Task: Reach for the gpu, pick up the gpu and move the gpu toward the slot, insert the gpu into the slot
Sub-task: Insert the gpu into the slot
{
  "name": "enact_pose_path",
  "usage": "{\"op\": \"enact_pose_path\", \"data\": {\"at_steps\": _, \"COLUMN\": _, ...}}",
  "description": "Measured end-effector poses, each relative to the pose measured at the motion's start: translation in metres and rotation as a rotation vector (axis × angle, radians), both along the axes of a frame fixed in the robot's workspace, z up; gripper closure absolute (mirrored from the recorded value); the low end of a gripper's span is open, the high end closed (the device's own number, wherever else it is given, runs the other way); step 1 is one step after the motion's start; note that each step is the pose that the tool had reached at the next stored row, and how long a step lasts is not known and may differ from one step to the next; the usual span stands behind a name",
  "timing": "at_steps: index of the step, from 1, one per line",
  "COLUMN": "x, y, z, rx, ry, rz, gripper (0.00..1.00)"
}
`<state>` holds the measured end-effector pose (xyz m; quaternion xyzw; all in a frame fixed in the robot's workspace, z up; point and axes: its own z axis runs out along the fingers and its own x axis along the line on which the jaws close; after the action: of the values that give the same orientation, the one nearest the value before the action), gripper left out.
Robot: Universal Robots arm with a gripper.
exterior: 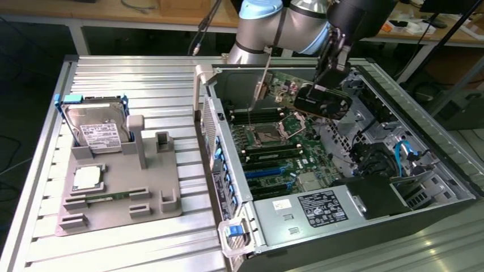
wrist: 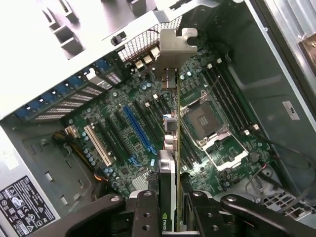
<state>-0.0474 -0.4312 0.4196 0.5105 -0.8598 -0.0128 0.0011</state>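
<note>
While hanging over open grey computer case (exterior: 442,164), state: mid-carry, card not seated
grip: black two-finger gripper (wrist: 170,217) part-closed, clamping gpu edge
gpu: dark flat circuit card, round black fan, silver end bracket (exterior: 321,102), airborne, upper right of exterior view
relation: blue motherboard slots (exterior: 264,173) lie below-left of gpu; long axis runs fingers-to-bracket

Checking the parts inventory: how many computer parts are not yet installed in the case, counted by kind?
gpu, held by the gripper: 1
hard drive: 1
processor: 1
memory stick: 1
Total: 4
</note>
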Motion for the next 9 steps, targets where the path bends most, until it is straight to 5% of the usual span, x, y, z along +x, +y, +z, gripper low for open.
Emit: {"op": "enact_pose_path", "data": {"at_steps": 9, "x": 0.0, "y": 0.0, "z": -0.0073, "rx": -0.0001, "ry": -0.0001, "rz": 0.173, "gripper": 0.73}}
